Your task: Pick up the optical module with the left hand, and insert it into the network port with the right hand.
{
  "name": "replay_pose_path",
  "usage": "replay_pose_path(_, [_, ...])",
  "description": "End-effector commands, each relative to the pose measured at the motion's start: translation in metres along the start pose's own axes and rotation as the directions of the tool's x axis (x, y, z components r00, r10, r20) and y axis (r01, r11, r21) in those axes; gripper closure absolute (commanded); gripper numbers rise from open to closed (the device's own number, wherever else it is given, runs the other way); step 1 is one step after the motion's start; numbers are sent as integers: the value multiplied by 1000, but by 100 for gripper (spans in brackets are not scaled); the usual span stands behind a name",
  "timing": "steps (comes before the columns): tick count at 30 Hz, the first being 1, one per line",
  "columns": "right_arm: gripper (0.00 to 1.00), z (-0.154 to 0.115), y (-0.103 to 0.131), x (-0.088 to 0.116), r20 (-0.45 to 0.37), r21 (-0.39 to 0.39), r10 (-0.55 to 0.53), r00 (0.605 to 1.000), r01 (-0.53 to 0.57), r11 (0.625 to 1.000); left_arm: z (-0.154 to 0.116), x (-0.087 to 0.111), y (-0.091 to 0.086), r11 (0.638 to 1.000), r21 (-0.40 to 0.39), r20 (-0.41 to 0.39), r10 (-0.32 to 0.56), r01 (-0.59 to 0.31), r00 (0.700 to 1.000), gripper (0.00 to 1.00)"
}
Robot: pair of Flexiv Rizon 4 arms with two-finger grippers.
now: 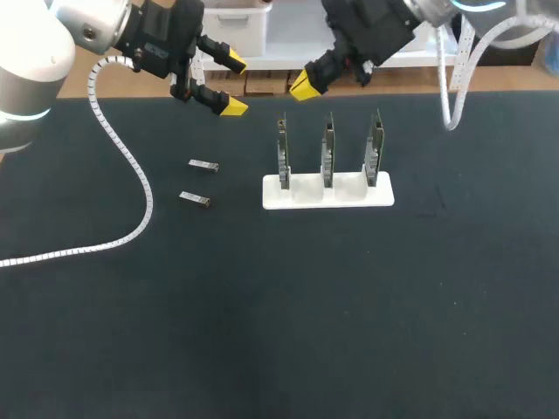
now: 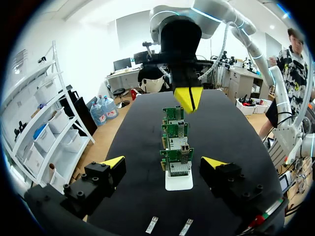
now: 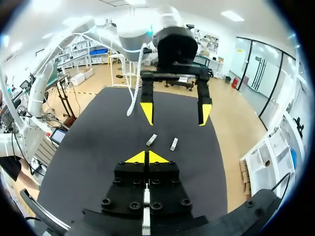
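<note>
Two small silver optical modules (image 1: 203,165) (image 1: 196,199) lie on the black table, left of a white stand (image 1: 349,194) that holds three upright circuit boards (image 1: 327,148). My left gripper (image 1: 234,84) hangs open above the table's far edge, behind the modules, with nothing in it. My right gripper (image 1: 304,85) hovers shut and empty behind the stand. In the left wrist view the boards (image 2: 175,147) stand ahead of my left gripper (image 2: 163,162), and the modules (image 2: 152,224) (image 2: 185,227) lie under it. The right wrist view shows my shut right gripper (image 3: 146,157), with the modules (image 3: 151,140) (image 3: 173,143) ahead.
A white ribbed cable (image 1: 131,175) from my left arm curls over the table's left side. Another white cable (image 1: 450,96) hangs by my right arm at the far right. The black mat (image 1: 306,332) stretches to the front.
</note>
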State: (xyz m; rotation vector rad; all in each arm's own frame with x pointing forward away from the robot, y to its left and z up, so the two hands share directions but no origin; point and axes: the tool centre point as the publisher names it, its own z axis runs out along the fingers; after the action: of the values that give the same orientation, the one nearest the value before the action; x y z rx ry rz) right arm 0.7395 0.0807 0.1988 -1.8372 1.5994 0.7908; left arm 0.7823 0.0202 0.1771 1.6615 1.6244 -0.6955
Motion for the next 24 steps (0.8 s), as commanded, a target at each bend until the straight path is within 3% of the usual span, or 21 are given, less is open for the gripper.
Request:
replay_pose_path(1, [100,-20,29,4,-6,142,3,1000,-2,990,0,-1,0,1000,0,-6,-3,3,1000,0])
replay_pose_path(12, [100,-38,38,32,21,140,25,999,-28,990,0,-1,0,1000,0,-6,-3,3,1000,0])
replay_pose_path(24, [100,-62,35,45,14,103,50,999,-52,993,0,-1,0,1000,0,-6,-3,3,1000,0])
